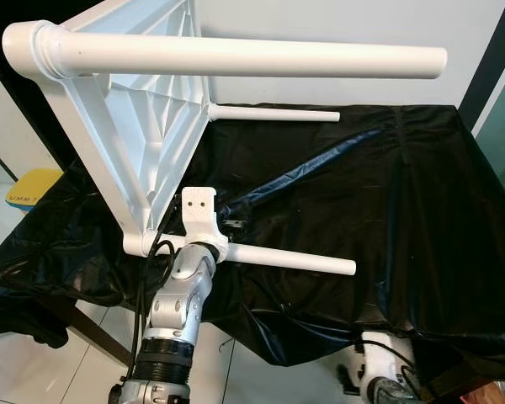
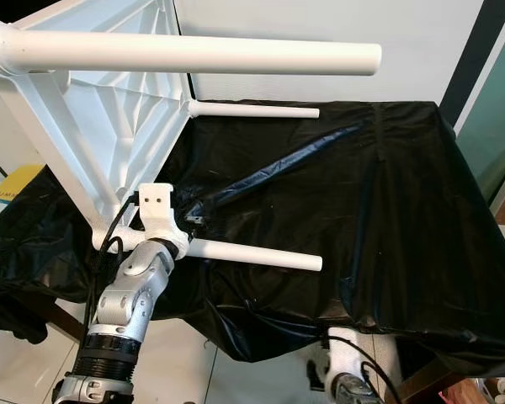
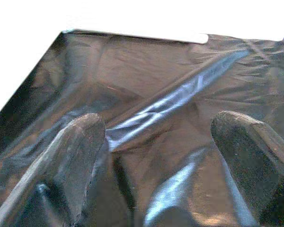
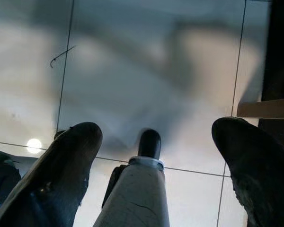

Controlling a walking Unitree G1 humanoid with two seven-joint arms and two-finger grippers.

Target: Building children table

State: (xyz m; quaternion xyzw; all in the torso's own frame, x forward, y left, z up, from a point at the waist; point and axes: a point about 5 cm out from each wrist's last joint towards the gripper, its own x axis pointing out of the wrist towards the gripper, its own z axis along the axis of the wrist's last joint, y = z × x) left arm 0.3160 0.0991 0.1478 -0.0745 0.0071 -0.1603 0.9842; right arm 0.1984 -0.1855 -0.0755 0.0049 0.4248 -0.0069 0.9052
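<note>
Firstly, we see a table point(image 1: 421, 210) covered with a black plastic sheet point(image 1: 362, 185). Above its left part the white children table point(image 1: 143, 109) is tipped on its side, with the ribbed underside turned to us and three legs point(image 1: 252, 61) pointing to the right. Our left pincer point(image 3: 156, 142) is by the lowest leg point(image 1: 295, 259), its fingers point(image 3: 71, 156) spread wide and empty over the sheet. Our right pincer point(image 4: 156, 151) hangs over the tiled floor point(image 4: 132, 71), also wide apart, holding nothing.
</note>
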